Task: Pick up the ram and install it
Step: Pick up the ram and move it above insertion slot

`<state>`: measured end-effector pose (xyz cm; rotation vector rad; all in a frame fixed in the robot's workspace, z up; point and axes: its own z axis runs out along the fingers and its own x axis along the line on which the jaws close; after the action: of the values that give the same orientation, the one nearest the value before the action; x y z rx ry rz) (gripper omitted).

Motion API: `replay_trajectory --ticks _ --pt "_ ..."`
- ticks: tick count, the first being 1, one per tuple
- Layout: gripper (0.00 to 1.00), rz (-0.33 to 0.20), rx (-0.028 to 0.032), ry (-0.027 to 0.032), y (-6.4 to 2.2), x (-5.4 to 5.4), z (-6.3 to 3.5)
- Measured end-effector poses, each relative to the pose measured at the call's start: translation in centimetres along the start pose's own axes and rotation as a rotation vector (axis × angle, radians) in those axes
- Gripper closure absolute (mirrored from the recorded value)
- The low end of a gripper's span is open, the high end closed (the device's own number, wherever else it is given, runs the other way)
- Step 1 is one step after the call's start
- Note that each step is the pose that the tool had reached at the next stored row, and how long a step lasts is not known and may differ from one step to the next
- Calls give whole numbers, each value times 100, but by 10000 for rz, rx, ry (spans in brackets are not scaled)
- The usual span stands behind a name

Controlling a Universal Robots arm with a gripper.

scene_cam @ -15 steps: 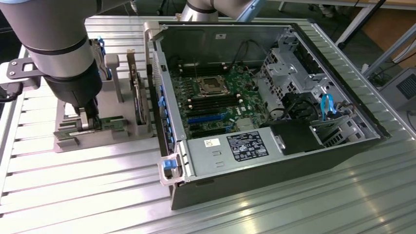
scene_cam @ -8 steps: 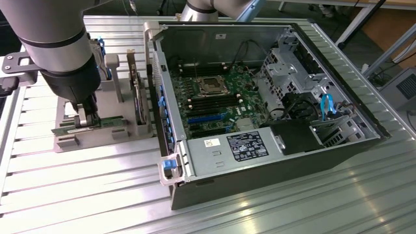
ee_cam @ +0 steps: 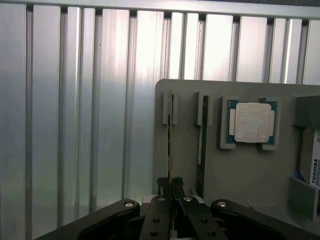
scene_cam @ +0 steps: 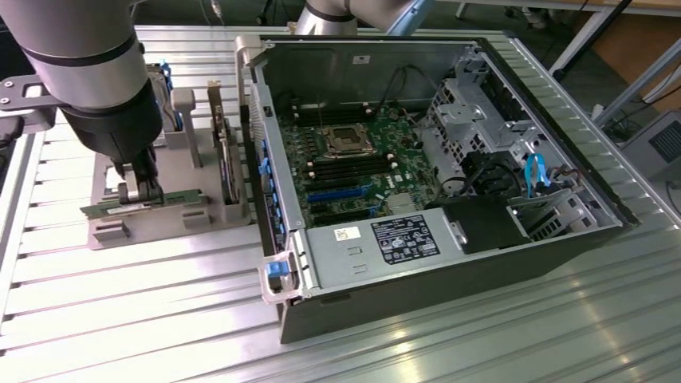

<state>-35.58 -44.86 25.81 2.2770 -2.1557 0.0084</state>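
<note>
Two thin sticks are on edge at neighbouring slots of the grey holder (ee_cam: 250, 172), the outer one lifted above its slot, the other standing in its own. The fingers (ee_cam: 178, 189) are closed almost fully on the outer one, the ram (ee_cam: 169, 142), pinching its narrow upper edge from both sides. The second stick (ee_cam: 201, 142) stands just beside it, untouched. Further along the same holder a square processor chip (ee_cam: 251, 122) lies flat in its recess, with a hard drive (ee_cam: 313, 162) at the far end. In the exterior view the fingers (scene_cam: 139, 188) reach straight down onto the ram (scene_cam: 112, 208) about mid-length. The ram's green board and white label are level across the holder (scene_cam: 123, 233), which rests on the ribbed aluminium worktop (scene_cam: 139, 311). The open computer case (scene_cam: 319, 275) lies to the exterior view's right, its motherboard (scene_cam: 368, 171) facing up, well apart from the ram.
</note>
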Motion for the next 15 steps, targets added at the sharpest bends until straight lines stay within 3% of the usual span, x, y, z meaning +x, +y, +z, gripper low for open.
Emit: replay_trajectory --ticks 15 --pt "88 0 1 0 0 1 -162"
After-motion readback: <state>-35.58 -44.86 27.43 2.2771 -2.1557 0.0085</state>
